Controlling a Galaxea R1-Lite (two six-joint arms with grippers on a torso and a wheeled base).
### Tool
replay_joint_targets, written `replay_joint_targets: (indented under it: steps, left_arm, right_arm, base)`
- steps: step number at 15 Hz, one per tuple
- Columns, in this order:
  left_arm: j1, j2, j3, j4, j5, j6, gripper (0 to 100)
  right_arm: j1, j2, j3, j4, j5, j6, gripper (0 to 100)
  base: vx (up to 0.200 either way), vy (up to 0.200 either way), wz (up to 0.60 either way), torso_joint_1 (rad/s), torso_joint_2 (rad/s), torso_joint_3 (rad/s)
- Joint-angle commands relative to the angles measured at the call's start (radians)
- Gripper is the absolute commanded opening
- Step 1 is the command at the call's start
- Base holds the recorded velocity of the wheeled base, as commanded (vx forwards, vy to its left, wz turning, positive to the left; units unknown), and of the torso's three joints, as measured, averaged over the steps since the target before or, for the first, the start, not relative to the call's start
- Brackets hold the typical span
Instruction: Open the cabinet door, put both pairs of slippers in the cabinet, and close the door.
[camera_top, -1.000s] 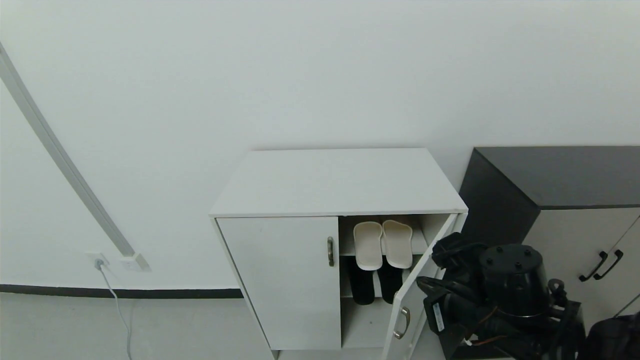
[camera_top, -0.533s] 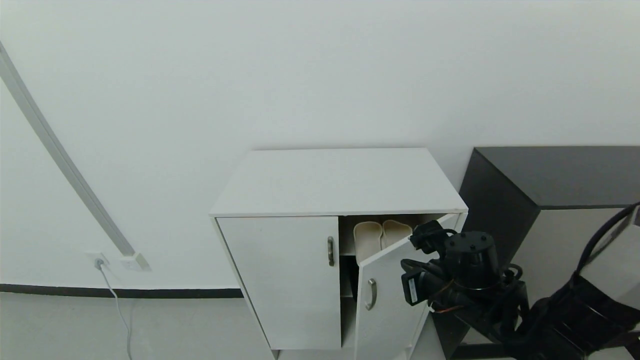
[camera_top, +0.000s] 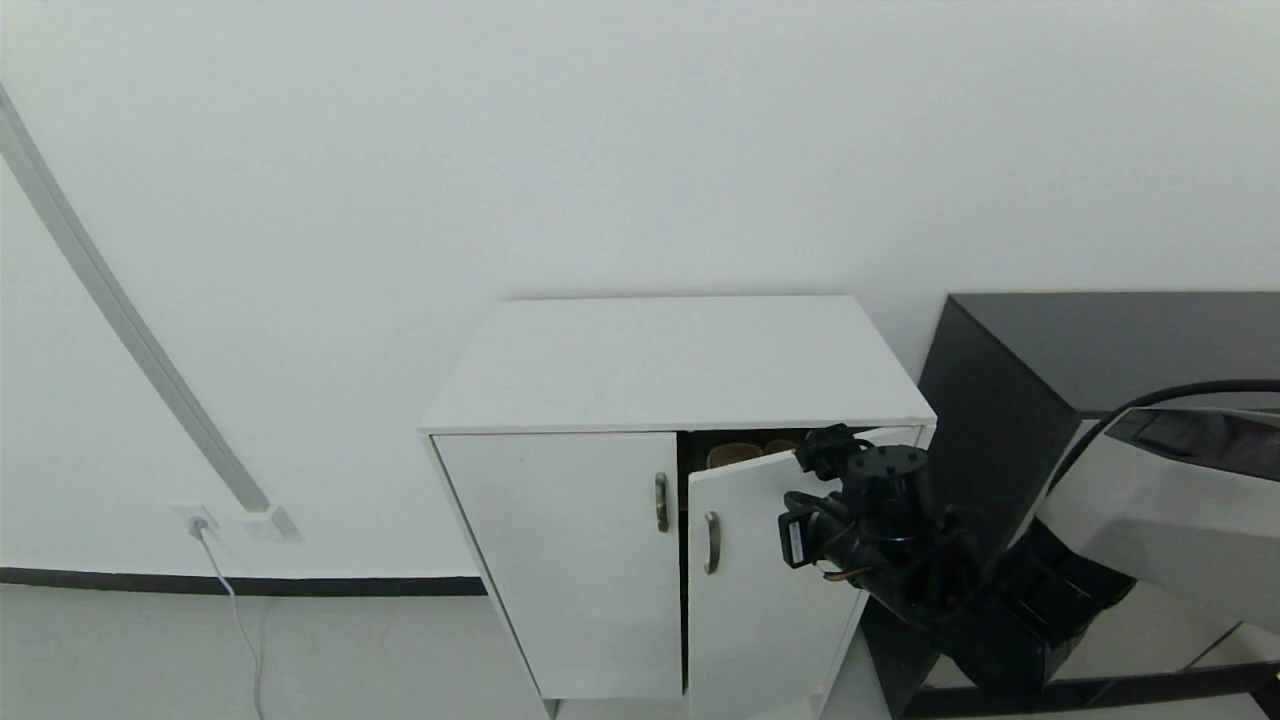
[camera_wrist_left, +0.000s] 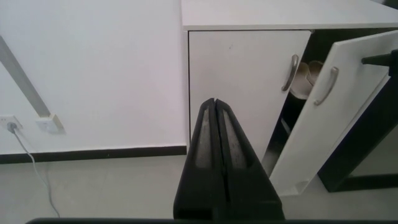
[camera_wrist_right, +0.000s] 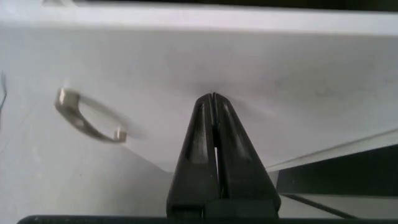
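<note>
Cabinet (camera_top: 680, 360): white laminate box, flat matte top, square corners, standing against the wall. Its right door (camera_top: 760, 590) has swung from wide open to nearly shut within the last second. A narrow dark gap remains along its handle edge and at the cabinet's top front edge. The left door (camera_top: 560, 560) stayed shut the whole time.

The right gripper (camera_wrist_right: 214, 109) followed the door in. Its fingers are pressed together, and the tips sit on the smooth door face near the top edge, pushing and not gripping. The left gripper (camera_wrist_left: 214, 109) also has its fingers together and holds nothing, off in front of the left door.

The pale slippers (camera_wrist_left: 308, 71) are inside on the upper shelf. Their rounded foam-looking ends just peek over the door's top edge (the dark pair is now hidden behind the door). Likely the final step, with a little more push needed to seat the door.

The handles (camera_top: 711, 542) are small curved metal bows with a brushed finish, one on each door.
</note>
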Motion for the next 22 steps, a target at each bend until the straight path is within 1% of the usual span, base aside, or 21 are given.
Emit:
replay_joint_targets:
  steps: [1,2,6,15,22]
  left_arm:
    - [0.001,0.0,0.0,0.0,0.0,0.0,0]
    - [0.001,0.0,0.0,0.0,0.002,0.0,0]
    - [0.001,0.0,0.0,0.0,0.002,0.0,0]
    - [0.001,0.0,0.0,0.0,0.0,0.001,0]
    - [0.001,0.0,0.0,0.0,0.0,0.0,0]
  right_arm:
    - [-0.005,0.028,-0.019,-0.001,0.0,0.0,0]
    - [-0.019,0.059,-0.079,0.0,-0.002,-0.002,0]
    - [-0.026,0.09,-0.131,0.0,-0.002,-0.005,0]
    - [-0.051,0.116,-0.182,0.0,-0.006,-0.007,0]
    - [-0.048,0.125,-0.183,-0.001,-0.006,-0.005,0]
  base:
    - [0.0,0.0,0.0,0.0,0.0,0.0]
    - [0.0,0.0,0.0,0.0,0.0,0.0]
    - [0.0,0.0,0.0,0.0,0.0,0.0]
    - [0.0,0.0,0.0,0.0,0.0,0.0]
    - [0.0,0.0,0.0,0.0,0.0,0.0]
